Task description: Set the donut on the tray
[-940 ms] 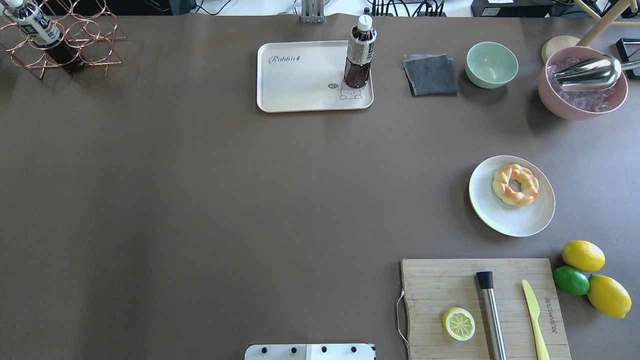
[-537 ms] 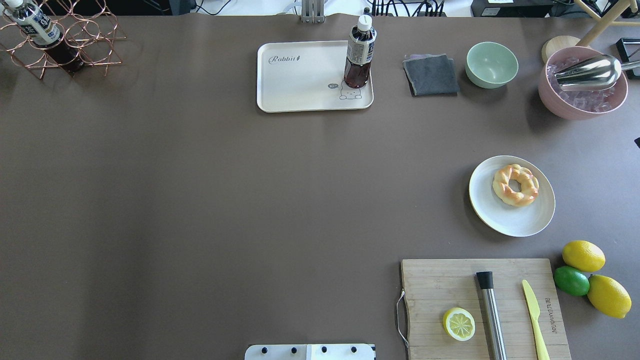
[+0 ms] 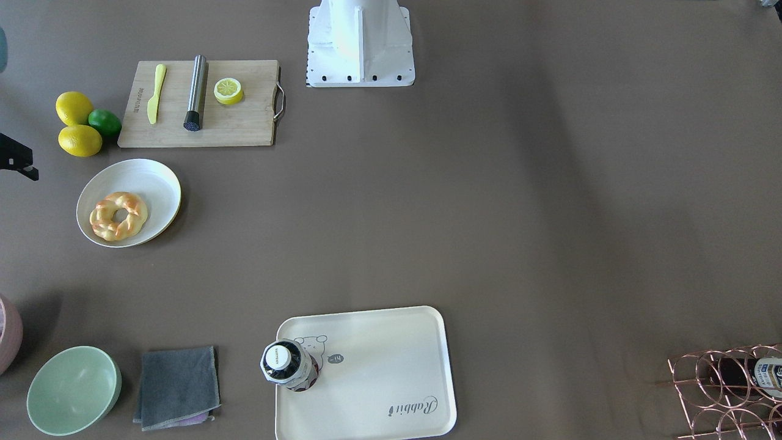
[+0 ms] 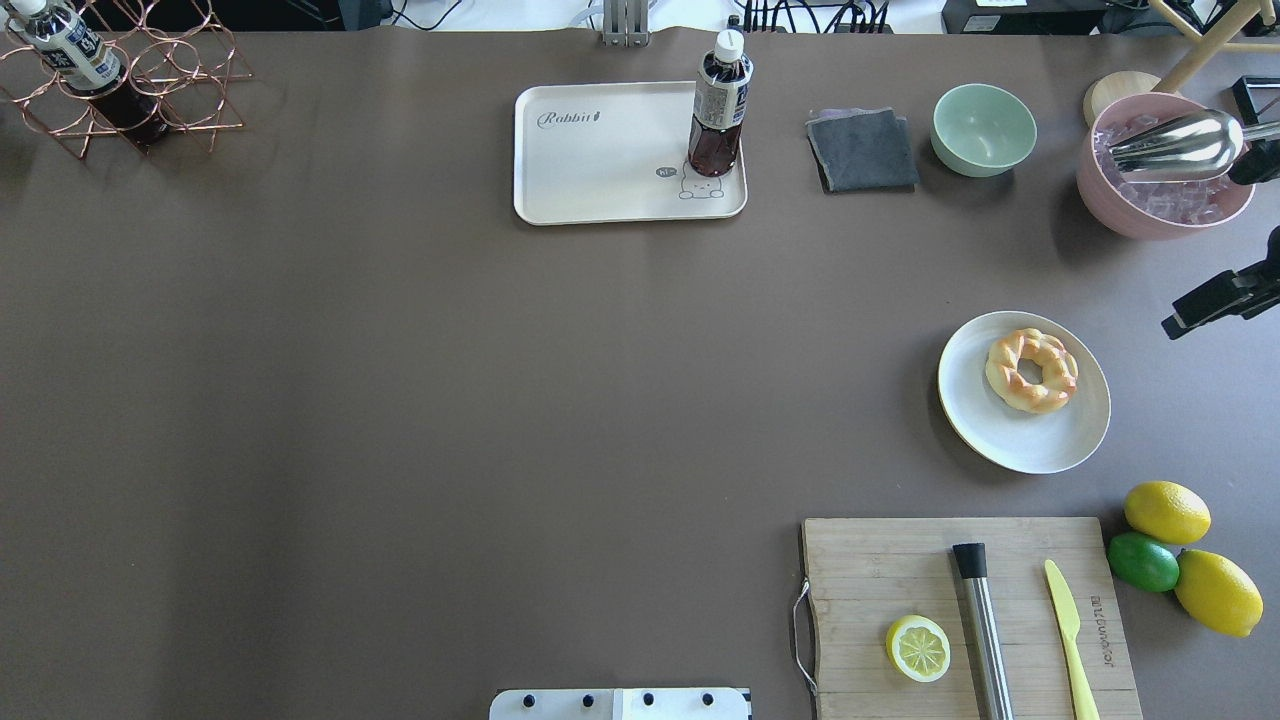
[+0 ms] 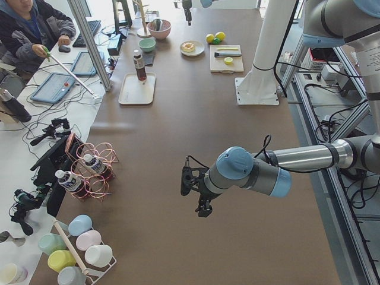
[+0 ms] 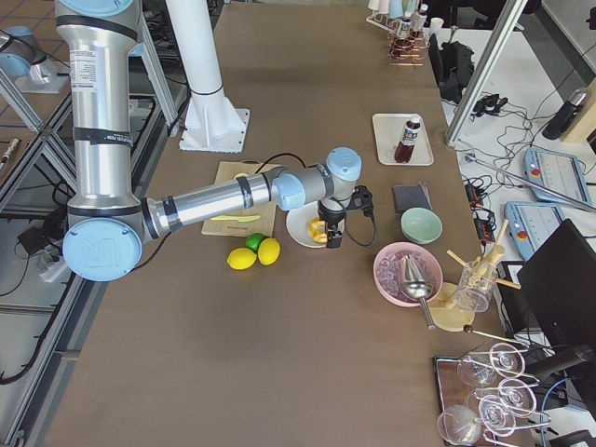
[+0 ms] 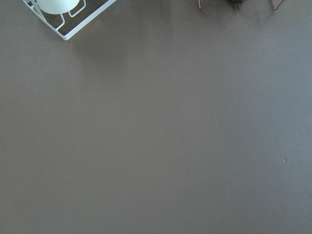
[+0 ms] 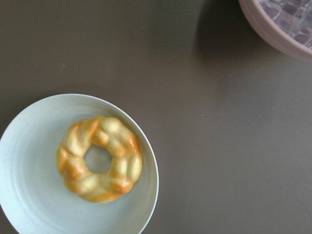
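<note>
The donut [image 4: 1032,370], a braided golden ring, lies on a round white plate [image 4: 1040,445] at the right of the table. It also shows in the right wrist view [image 8: 99,158] and the front view [image 3: 118,216]. The cream tray [image 4: 600,160] with "Rabbit" script lies at the far middle, with a dark bottle [image 4: 718,110] standing on its bear corner. My right gripper [image 4: 1190,318] hangs at the right edge, right of the plate and above the table; its jaws are wide open. My left gripper [image 5: 202,208] hovers over bare table far to the left; it is wide open.
A wooden cutting board [image 4: 880,590] with a lemon slice [image 4: 918,648], a steel muddler and a yellow knife lies near the plate. Lemons and a lime [image 4: 1143,561] sit beside it. A pink ice bowl [image 4: 1110,200], a green bowl [image 4: 984,128] and a grey cloth [image 4: 862,150] stand at the back right.
My right gripper has come into the overhead view from the right edge, moving left toward the plate. The donut, plate and tray have not moved.
</note>
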Robot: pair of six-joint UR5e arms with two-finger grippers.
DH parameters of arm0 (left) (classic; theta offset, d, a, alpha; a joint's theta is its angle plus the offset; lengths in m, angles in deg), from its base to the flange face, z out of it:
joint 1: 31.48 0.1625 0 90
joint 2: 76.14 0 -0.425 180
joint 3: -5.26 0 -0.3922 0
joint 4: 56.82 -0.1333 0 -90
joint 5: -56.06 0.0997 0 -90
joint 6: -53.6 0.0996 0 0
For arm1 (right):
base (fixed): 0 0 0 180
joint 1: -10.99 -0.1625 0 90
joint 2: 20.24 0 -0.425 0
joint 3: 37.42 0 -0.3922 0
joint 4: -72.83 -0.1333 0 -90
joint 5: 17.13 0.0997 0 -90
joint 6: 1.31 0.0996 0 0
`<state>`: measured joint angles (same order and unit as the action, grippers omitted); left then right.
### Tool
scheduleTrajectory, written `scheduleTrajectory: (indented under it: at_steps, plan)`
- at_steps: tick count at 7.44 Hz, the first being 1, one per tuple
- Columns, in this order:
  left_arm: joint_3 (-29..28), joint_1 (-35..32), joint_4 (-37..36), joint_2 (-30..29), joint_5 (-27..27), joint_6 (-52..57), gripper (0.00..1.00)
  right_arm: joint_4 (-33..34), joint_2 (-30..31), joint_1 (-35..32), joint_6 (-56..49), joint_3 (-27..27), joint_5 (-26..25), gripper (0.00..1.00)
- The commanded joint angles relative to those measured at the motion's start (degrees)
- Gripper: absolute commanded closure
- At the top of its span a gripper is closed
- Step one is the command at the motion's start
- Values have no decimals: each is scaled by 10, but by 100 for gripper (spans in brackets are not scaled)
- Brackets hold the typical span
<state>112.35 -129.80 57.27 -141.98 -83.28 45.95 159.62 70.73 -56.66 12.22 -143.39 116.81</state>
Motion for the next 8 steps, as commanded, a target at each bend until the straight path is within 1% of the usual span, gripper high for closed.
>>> scheduleTrajectory:
  at_steps: [1,2,3,4,6,8]
  plan:
    - [-3,1,-2,0,1,-7,3,-113,1,64,147,44,-19,8]
    - [-2,1,-2,-1,1,-7,2,-169,-5,74,150,98,-31,10]
    - [-1,1,-2,-3,2,-6,2,-219,-6,81,175,131,-32,15]
    - [1,1,-2,-3,2,-6,2,-233,-4,85,199,133,-33,27]
    - [1,1,-2,-9,3,-6,3,-234,2,96,207,133,-55,46]
    - [1,1,-2,-9,3,-6,3,-234,1,108,220,133,-61,46]
